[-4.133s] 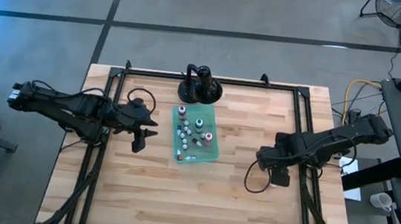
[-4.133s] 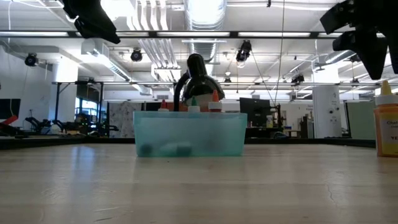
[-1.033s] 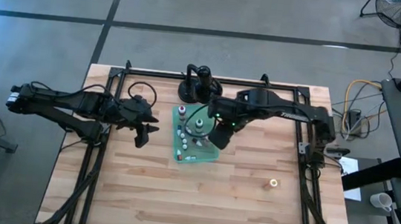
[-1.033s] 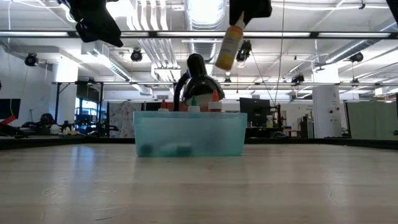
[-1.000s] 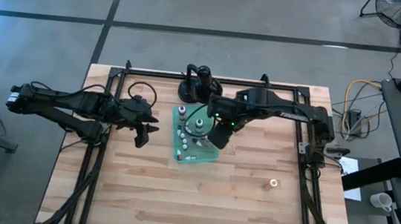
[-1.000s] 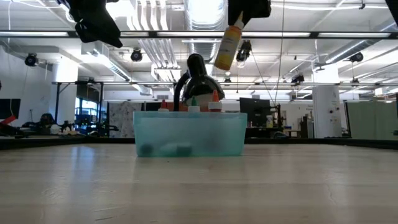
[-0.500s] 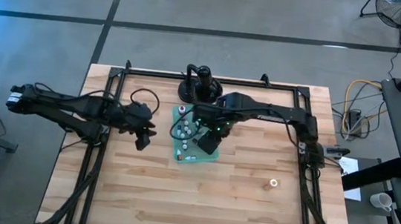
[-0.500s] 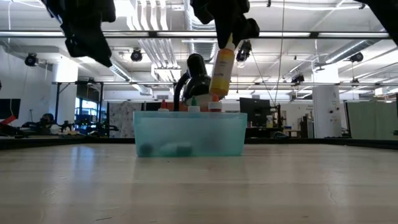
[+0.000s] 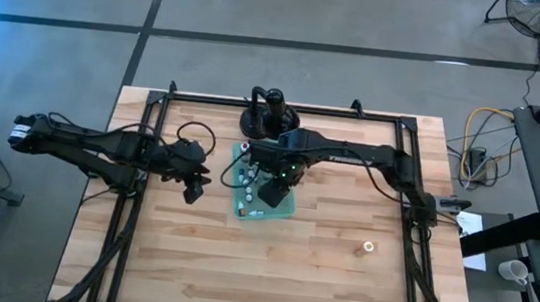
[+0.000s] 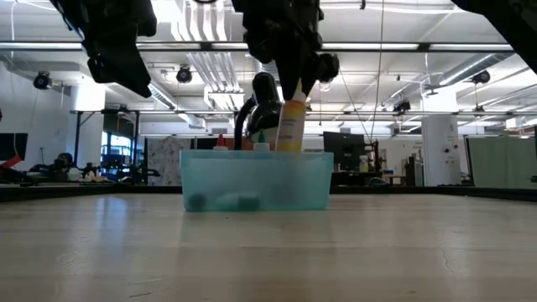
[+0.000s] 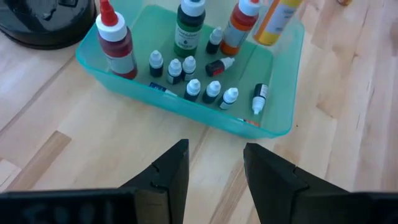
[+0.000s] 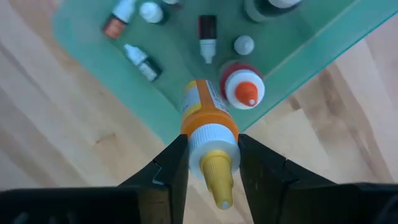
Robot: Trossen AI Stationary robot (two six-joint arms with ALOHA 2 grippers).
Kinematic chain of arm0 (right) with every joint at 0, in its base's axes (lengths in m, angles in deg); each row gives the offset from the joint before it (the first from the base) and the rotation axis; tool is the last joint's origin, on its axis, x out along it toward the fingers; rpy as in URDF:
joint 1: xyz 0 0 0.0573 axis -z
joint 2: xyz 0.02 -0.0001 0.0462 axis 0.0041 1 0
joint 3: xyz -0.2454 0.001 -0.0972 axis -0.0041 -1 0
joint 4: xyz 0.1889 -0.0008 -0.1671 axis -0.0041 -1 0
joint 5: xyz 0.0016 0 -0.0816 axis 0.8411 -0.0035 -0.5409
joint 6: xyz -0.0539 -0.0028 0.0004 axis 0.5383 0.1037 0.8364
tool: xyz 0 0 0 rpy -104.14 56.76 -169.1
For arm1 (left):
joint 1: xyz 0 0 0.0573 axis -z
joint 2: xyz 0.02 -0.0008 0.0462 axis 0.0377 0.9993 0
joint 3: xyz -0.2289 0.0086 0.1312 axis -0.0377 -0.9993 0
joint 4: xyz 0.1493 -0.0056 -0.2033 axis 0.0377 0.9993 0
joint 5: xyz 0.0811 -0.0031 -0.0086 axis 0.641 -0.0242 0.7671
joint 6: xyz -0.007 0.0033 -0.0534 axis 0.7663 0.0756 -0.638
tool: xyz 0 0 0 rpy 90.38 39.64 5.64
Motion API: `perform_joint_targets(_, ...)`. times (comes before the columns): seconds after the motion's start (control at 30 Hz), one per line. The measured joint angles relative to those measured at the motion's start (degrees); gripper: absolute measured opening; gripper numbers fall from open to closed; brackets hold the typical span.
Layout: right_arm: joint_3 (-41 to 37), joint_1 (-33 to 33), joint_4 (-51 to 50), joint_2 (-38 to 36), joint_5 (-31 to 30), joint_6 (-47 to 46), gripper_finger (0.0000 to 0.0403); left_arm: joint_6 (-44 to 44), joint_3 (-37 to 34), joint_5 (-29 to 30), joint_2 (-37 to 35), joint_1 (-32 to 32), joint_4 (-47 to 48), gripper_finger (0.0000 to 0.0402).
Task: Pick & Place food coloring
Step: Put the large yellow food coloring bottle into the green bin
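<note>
Food coloring: one yellow-orange bottle with white collar and yellow nozzle, held tilted above the tray's edge, its base lowered inside the tray wall in the low view. In the tray, upright: a red bottle with red nozzle, a dark green bottle with white cap, an orange bottle with white cap. Among them, about ten tiny white-capped dropper bottles, most upright, at least two lying flat.
</note>
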Motion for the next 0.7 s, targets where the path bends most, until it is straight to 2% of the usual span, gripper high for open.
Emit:
perform_joint_targets(0.4,-10.63,0.06,4.88,0.00,1.55,-0.45,0.0114,2.40,0.00,0.49,0.00,-0.02,-5.62,0.0126)
perform_joint_targets(0.7,-10.88,-0.74,7.14,0.00,1.56,-0.64,0.0175,2.62,0.00,0.49,0.00,-0.02,-5.61,0.0126)
